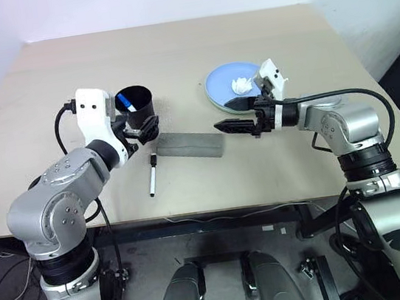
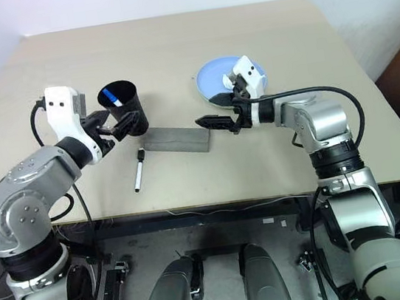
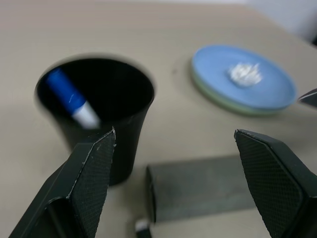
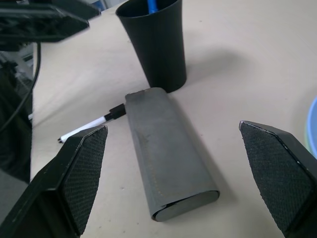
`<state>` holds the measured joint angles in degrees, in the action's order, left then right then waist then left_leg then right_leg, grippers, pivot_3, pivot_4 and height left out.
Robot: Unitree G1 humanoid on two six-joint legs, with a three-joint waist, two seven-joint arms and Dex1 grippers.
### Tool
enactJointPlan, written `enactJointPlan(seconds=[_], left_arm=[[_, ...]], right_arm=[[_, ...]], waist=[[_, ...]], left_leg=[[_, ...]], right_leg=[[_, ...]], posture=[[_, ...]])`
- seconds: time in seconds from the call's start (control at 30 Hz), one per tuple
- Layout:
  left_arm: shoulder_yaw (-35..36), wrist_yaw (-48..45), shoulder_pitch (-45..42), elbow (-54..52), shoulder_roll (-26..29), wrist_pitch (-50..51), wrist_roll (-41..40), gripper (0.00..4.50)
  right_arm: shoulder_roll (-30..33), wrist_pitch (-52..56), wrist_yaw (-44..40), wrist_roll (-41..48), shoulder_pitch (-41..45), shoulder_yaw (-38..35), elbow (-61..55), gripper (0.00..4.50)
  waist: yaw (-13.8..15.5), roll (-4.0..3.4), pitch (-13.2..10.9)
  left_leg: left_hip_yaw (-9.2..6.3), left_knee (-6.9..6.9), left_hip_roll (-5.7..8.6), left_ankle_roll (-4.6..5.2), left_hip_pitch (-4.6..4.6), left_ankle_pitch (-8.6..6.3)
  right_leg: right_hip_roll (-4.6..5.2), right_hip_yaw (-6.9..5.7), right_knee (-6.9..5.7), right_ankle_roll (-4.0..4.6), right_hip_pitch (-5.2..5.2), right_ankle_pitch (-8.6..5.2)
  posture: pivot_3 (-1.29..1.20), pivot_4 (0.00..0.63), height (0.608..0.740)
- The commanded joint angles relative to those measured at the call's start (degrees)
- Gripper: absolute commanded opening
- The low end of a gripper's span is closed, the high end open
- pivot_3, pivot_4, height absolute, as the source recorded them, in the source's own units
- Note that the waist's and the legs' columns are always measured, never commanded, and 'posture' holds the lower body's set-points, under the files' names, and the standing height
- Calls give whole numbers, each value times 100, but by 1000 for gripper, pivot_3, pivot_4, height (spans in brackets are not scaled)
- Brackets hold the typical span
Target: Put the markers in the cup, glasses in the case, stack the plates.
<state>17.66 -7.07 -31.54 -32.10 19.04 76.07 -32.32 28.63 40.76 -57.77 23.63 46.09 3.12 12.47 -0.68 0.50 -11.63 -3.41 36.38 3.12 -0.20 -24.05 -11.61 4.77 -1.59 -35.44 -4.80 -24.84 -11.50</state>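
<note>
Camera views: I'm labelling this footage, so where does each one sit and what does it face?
Head pair: above, looking down at the table; both arms show.
Left wrist: faces the cup holding the blue marker; its open fingers show.
Right wrist: faces the case and black marker; its open fingers show.
Both wrists share cup and case.

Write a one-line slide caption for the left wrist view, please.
Open left gripper faces the black cup holding a blue-capped marker, grey case beside it.
</note>
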Motion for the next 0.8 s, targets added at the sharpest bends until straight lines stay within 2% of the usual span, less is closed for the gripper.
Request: enactJointPlan(seconds=[0.03,0.2,0.33,0.5,0.7,0.8], left_arm=[[275,334,-78,-293,-141,782,49,4022],[228,555,87,-217,-109,1577,324,4022],[-271,638,385,-29,172,1643,501,4022],[-433,662,366,217,144,1643,632,4022],[-782,703,108,524,12,1642,876,4022],[-698,866,-62,809,-301,1643,1012,4022]], right_arm=[[132,-90,-177,18,178,-13,-101,4500],[231,-239,-365,34,143,-86,-124,4500],[354,-330,-671,173,49,-116,-311,4500],[490,-428,-960,356,-107,-147,-821,4500],[531,-379,-833,307,-127,-139,-942,4500],[486,-262,-673,361,-82,-229,-840,4500]], waist=[[0,0,0],[0,1,0],[-4,1,0],[11,3,-1],[13,3,-1],[27,4,-1]], left_leg=[[-1,1,0,0,1,0],[0,3,1,0,1,0],[0,1,1,-1,2,-1],[-4,0,0,-2,2,-1],[-3,-1,2,-3,1,-2],[-4,-1,2,-3,-1,-2]], right_leg=[[0,0,1,0,3,0],[0,-1,3,-1,5,-1],[0,0,4,0,4,0],[2,-2,9,1,5,-1],[6,-1,18,3,7,-2],[8,-3,18,6,7,0]], posture=[[0,150,735],[0,150,735],[0,150,735],[0,150,735],[0,150,735],[0,150,735]])
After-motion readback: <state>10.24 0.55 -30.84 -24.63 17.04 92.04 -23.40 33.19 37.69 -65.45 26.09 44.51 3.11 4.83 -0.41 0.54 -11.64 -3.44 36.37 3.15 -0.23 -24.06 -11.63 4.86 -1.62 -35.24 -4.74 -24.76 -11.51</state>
